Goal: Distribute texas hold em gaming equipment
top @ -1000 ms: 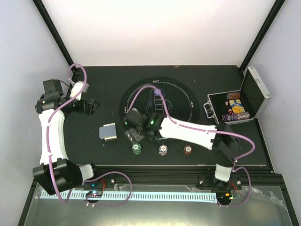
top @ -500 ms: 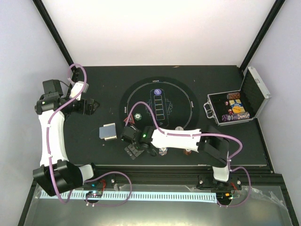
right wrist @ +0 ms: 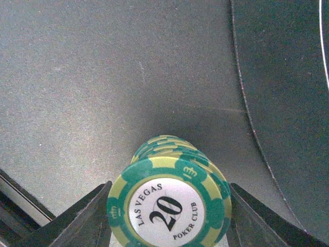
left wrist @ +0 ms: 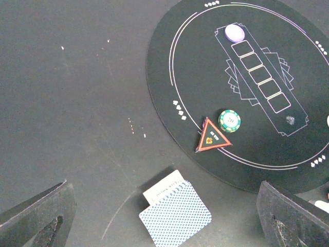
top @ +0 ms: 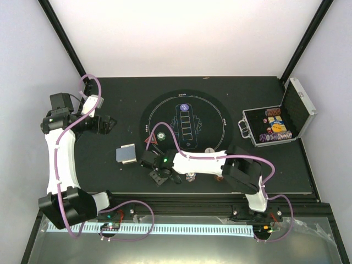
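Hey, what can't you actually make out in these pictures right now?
Top view: right tool covers the green chip stack.
Right wrist view: bottom edge cuts the stack; finger contact unclear.
Top view: chips in the silver case too small to count.
Left wrist view: cards lie backs up, values hidden.

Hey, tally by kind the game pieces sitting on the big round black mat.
Round pale purple button: 1
Green striped chip: 1
Red triangle marker: 1
Small pale piece, kind unclear: 1
Total: 4
Tiny grey speck: too small to tell, not counted.
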### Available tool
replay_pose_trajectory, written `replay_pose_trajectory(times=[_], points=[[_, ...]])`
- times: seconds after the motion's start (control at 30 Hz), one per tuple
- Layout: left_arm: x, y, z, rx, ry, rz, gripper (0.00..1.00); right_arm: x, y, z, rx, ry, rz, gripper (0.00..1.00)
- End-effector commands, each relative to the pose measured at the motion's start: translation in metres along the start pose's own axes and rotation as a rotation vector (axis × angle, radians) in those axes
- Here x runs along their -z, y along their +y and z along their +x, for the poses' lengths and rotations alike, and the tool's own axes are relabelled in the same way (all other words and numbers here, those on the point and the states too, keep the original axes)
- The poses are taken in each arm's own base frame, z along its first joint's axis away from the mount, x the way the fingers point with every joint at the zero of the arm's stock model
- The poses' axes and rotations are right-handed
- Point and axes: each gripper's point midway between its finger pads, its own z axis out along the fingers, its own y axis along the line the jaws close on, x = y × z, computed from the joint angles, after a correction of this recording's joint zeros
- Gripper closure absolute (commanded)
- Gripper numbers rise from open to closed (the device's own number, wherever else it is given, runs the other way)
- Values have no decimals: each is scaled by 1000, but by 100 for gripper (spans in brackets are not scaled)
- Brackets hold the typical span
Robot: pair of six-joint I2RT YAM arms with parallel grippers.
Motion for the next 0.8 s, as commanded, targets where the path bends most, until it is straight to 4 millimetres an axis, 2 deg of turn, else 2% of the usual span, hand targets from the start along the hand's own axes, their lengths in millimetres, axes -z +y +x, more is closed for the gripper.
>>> replay_pose_trajectory(times=[0.0, 0.23, 0.43, 0.6, 0.77], points=[[14, -7, -12, -23, -38, 3, 1, 6, 6, -15, -8, -43, -16, 41], [12, -7, -8, -19, -29, 5, 1, 10, 5, -20, -5, -56, -3, 48], [12, -6, -9, -24, -31, 1, 1, 6, 2, -19, -3, -52, 18, 52], [13, -6, -8, -26, -28, -3, 1, 2, 0, -19, -4, -49, 26, 61], [15, -6, -9, -32, -32, -9, 1, 11, 1, -25, -3, -77, 18, 72]])
